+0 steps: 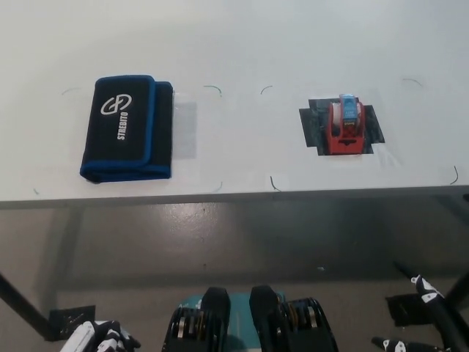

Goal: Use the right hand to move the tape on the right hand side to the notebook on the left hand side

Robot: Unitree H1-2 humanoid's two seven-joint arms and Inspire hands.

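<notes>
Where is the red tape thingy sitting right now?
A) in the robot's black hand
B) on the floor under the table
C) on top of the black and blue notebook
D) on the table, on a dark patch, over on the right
D: the red tape dispenser rests on a dark patch on the table, apart from the notebook and far from the right hand.

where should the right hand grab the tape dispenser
Grip the tape dispenser across its narrow red body, coming down from above. It stands upright on a black patch, long axis running away from the robot, so both flat sides are free. The right hand waits low, below the table edge.
</notes>
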